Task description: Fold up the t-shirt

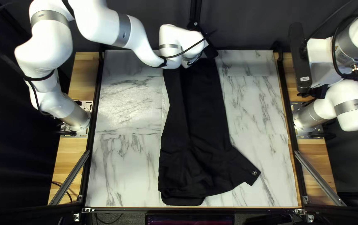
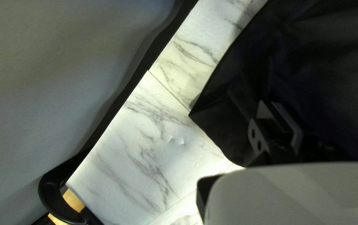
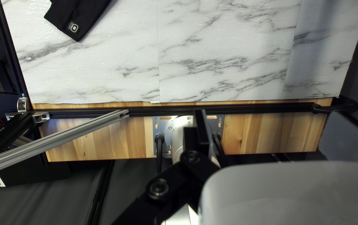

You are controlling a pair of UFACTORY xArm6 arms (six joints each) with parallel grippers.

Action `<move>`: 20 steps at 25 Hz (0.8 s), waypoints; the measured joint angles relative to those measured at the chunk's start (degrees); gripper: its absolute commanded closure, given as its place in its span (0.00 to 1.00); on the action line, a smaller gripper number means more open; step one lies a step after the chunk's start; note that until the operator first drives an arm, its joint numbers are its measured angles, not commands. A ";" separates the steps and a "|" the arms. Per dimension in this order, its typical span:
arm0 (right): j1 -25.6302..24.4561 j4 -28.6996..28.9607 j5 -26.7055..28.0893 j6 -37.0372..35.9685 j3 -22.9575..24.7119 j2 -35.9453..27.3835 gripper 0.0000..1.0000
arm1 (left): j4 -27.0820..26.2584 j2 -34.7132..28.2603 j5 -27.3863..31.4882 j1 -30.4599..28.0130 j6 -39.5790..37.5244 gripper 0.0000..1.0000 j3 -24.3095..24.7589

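Black t-shirt (image 1: 194, 131) lay in a 12-to-6 o'clock strip down the table (image 1: 129, 103), left gripper (image 2: 272, 131) clamped on its 12 o'clock hem, right gripper (image 3: 265, 114) parted and idle at 3; carrying that hem squarely toward 6 appeared advisable.

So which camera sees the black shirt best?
The top left view: nearly the whole shirt shows there. The left wrist view catches only one corner, the right wrist view only a sleeve tip.
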 measured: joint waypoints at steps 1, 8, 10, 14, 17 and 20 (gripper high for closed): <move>0.00 0.00 0.00 0.00 0.00 0.00 0.00 | -0.18 0.27 -0.05 0.02 0.05 1.00 -0.09; 0.00 0.00 0.00 0.00 0.00 0.00 0.00 | -0.97 0.68 -0.26 0.01 0.06 1.00 0.14; 0.00 0.00 0.00 0.00 0.00 0.00 0.00 | -1.21 0.71 -0.29 -0.12 0.04 1.00 0.17; 0.00 0.00 0.00 0.00 0.00 0.00 0.00 | -1.74 1.22 -0.28 -0.72 -0.03 0.99 -0.41; 0.00 0.00 0.00 0.00 0.00 0.00 0.00 | -2.08 1.91 -0.58 -0.76 0.14 0.99 -0.89; 0.00 0.00 0.00 0.00 0.00 0.00 0.00 | -2.38 2.22 -0.93 -0.52 0.42 0.99 -1.11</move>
